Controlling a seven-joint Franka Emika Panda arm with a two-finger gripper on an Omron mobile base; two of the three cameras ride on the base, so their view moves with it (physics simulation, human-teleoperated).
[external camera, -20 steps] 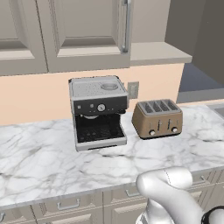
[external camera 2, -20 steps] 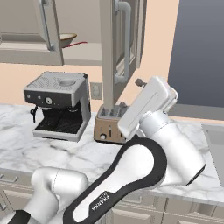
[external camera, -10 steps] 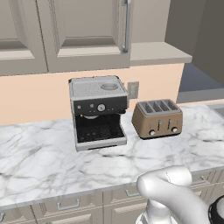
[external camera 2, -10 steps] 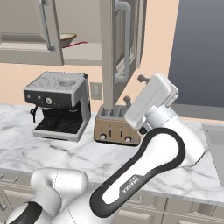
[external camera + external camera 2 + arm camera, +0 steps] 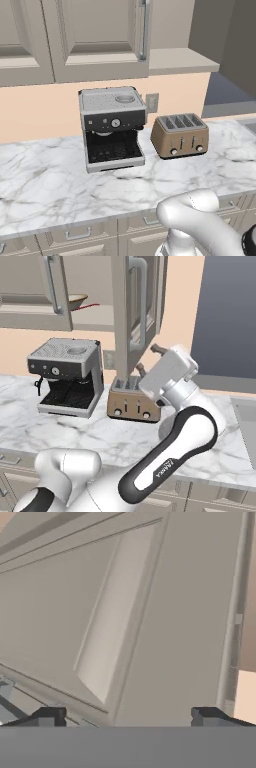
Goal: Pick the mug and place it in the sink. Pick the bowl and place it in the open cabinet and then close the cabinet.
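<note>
While the jaws [image 5: 146, 357] sit spread wide with nothing between them, they're up close against the swung-out door of the cabinet [image 5: 134, 316], and from the hand view the fingertips [image 5: 49, 717] poke up at the bottom with the door's recessed panel right in front and a long bar handle [image 5: 239, 607] off to one side. I can't tell whether a finger actually touches the door. In the right base view the door stands edge-on above the toaster [image 5: 132, 403], with the arm curling up from the bench [image 5: 75, 431] to reach it. The bowl [image 5: 76, 301] is already inside the cabinet on the beige shelf, peeking out past the other door. Further out, the coffee machine [image 5: 112, 127] sits on the marble bench left of the toaster, and a corner of the sink [image 5: 245, 421] shows at the far right edge. Cream drawer fronts [image 5: 80, 234] run below the bench.
</note>
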